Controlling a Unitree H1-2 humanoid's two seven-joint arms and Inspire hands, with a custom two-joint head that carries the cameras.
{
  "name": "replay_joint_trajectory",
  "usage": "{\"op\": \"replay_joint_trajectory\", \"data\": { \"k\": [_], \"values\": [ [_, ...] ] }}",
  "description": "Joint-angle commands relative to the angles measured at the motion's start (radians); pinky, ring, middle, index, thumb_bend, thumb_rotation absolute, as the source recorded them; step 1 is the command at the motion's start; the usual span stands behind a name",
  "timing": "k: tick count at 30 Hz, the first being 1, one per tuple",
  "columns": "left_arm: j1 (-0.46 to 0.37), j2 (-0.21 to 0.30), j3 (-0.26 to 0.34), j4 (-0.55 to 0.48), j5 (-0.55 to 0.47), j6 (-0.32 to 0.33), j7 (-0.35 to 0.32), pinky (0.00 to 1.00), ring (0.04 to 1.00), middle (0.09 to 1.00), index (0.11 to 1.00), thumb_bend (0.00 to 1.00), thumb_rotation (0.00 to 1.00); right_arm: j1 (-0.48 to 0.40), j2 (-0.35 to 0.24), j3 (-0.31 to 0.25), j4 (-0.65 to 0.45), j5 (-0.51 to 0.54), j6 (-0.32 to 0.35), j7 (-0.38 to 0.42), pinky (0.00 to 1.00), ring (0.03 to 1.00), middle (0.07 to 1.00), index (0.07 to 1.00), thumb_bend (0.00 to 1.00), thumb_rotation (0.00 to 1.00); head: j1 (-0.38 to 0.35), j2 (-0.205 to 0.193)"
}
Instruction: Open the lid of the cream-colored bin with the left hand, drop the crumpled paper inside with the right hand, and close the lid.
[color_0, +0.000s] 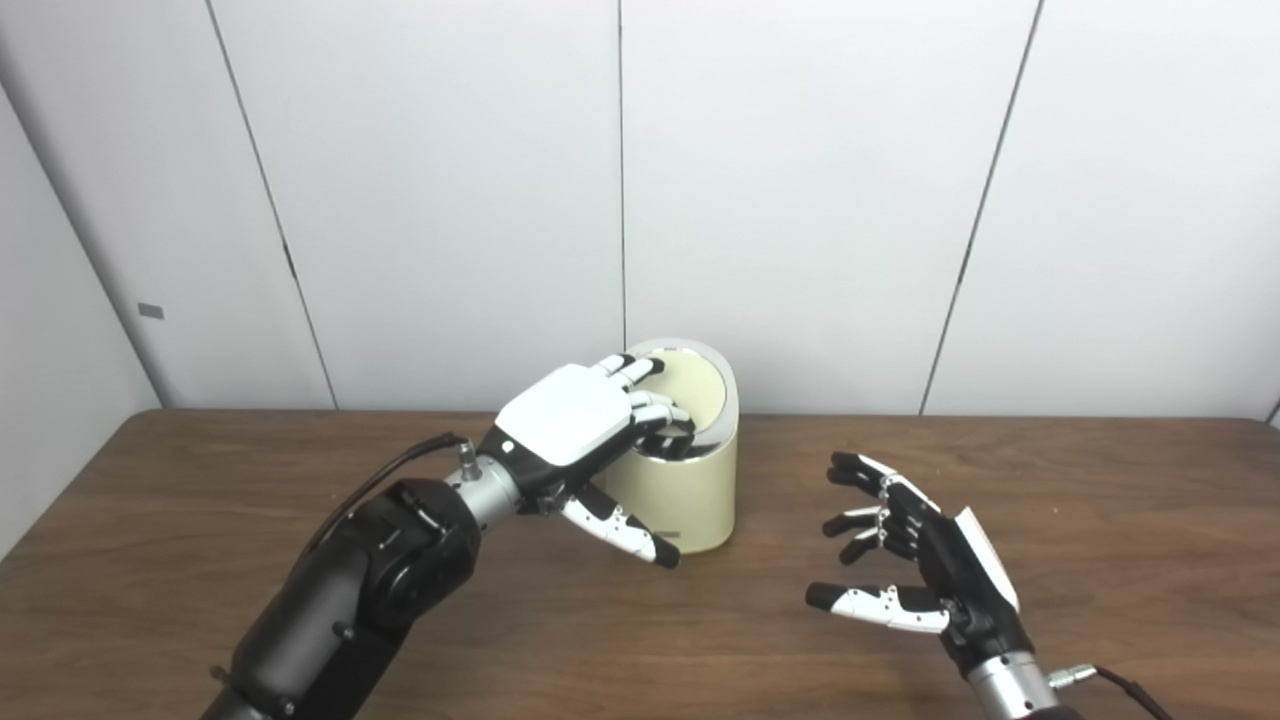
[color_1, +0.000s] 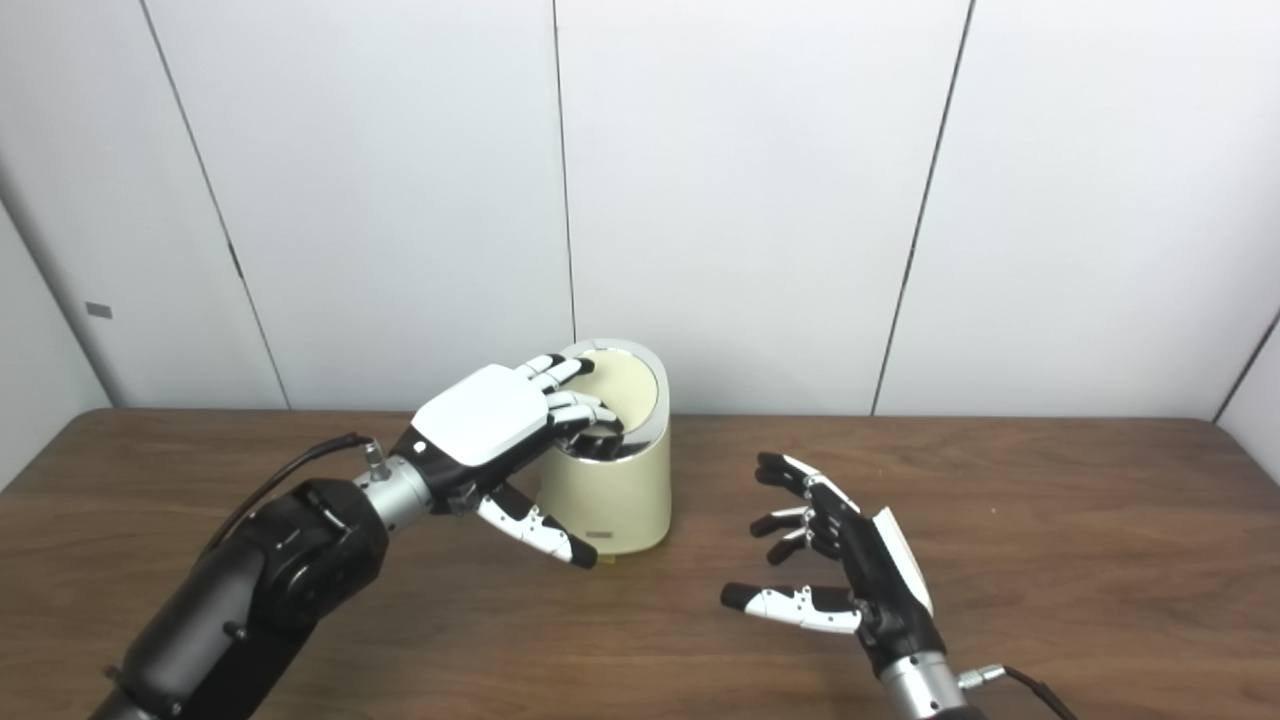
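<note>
A: Where is the cream-colored bin (color_0: 685, 485)?
B: On the table (color_0: 200, 500), right under the left hand (color_0: 575, 415). Its lid (color_0: 690, 385) is tilted up at the back, and the hand's fingers (color_0: 655, 410) curl over the front rim into the opening, thumb down the bin's front wall.
A: And the right hand (color_1: 850, 560)?
B: Well to the right of the bin, just above the table, its fingers (color_1: 790, 525) spread wide and holding nothing. I see no crumpled paper; the bin's inside is hidden.
</note>
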Motion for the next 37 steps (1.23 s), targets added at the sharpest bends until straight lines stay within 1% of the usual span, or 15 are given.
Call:
{"op": "replay_joint_trajectory", "data": {
  "k": [1,4,6,11,14,16,18,20,23,25,28,31,33,35,37],
  "values": [
    [-0.036,0.003,0.008,0.039,-0.009,0.046,-0.030,0.97,1.000,0.863,0.861,0.97,0.70,-0.029,0.002,-0.003,-0.042,0.002,-0.027,-0.018,0.45,0.612,0.813,0.811,0.82,0.28,0.000,0.001],
    [-0.034,0.006,0.014,0.036,-0.025,0.047,-0.028,0.96,1.000,0.863,0.863,0.97,0.71,-0.029,0.001,-0.004,-0.040,-0.001,-0.031,-0.022,0.45,0.615,0.817,0.810,0.79,0.27,0.000,0.001],
    [-0.032,0.010,0.023,0.019,-0.038,0.051,-0.024,0.99,1.000,0.865,0.864,0.96,0.72,-0.030,0.001,-0.005,-0.037,0.000,-0.034,-0.025,0.45,0.616,0.815,0.804,0.78,0.25,0.000,0.002],
    [-0.022,0.010,0.079,-0.048,-0.073,0.072,0.007,1.00,1.000,0.867,0.872,0.95,0.70,-0.033,0.001,-0.007,-0.033,-0.001,-0.038,-0.030,0.44,0.612,0.811,0.800,0.76,0.22,0.001,0.000],
    [-0.013,0.005,0.136,-0.078,-0.116,0.061,0.063,1.00,0.985,0.852,0.867,0.92,0.63,-0.034,0.000,-0.006,-0.030,-0.002,-0.039,-0.031,0.44,0.610,0.812,0.800,0.76,0.22,0.003,0.000],
    [-0.008,0.001,0.165,-0.089,-0.126,0.052,0.099,0.96,0.969,0.849,0.868,0.88,0.61,-0.035,-0.001,-0.005,-0.029,-0.001,-0.040,-0.033,0.44,0.608,0.812,0.800,0.76,0.22,0.004,-0.001],
    [0.000,-0.003,0.193,-0.092,-0.137,0.040,0.143,0.88,0.943,0.844,0.861,0.86,0.60,-0.035,-0.001,-0.004,-0.029,-0.006,-0.039,-0.036,0.44,0.608,0.808,0.798,0.76,0.23,0.004,-0.001],
    [0.009,-0.005,0.217,-0.095,-0.152,0.026,0.185,0.83,0.934,0.854,0.871,0.82,0.54,-0.035,-0.002,-0.003,-0.031,-0.012,-0.035,-0.038,0.44,0.609,0.808,0.798,0.76,0.24,0.005,0.000],
    [0.030,-0.015,0.254,-0.100,-0.201,0.016,0.229,0.82,0.933,0.877,0.894,0.78,0.48,-0.034,-0.002,-0.003,-0.029,-0.008,-0.037,-0.037,0.44,0.612,0.807,0.797,0.77,0.24,0.005,0.000],
    [0.052,-0.031,0.284,-0.111,-0.235,0.026,0.255,0.81,0.927,0.894,0.903,0.78,0.47,-0.035,-0.003,-0.004,-0.027,-0.005,-0.040,-0.037,0.44,0.611,0.806,0.796,0.77,0.23,0.007,0.000],
    [0.091,-0.067,0.333,-0.114,-0.350,0.044,0.256,0.79,0.914,0.902,0.895,0.77,0.45,-0.036,-0.004,-0.005,-0.025,0.000,-0.041,-0.035,0.44,0.611,0.809,0.796,0.77,0.21,0.010,-0.002],
    [0.136,-0.101,0.373,-0.110,-0.492,0.067,0.235,0.82,0.917,0.893,0.881,0.79,0.39,-0.038,-0.006,-0.006,-0.021,0.001,-0.046,-0.036,0.44,0.609,0.808,0.795,0.77,0.21,0.011,-0.002],
    [0.171,-0.119,0.389,-0.111,-0.563,0.091,0.223,0.74,0.885,0.873,0.891,0.83,0.41,-0.039,-0.008,-0.007,-0.018,0.003,-0.048,-0.036,0.44,0.612,0.809,0.795,0.78,0.21,0.012,-0.004],
    [0.216,-0.151,0.406,-0.112,-0.648,0.121,0.214,0.74,0.879,0.872,0.904,0.84,0.44,-0.039,-0.008,-0.010,-0.018,0.003,-0.047,-0.038,0.45,0.615,0.813,0.800,0.79,0.22,0.012,-0.004],
    [0.262,-0.189,0.422,-0.105,-0.732,0.133,0.211,0.75,0.852,0.870,0.906,0.83,0.45,-0.039,-0.007,-0.012,-0.023,0.005,-0.044,-0.040,0.44,0.613,0.813,0.802,0.80,0.21,0.007,-0.004]
  ]
}}
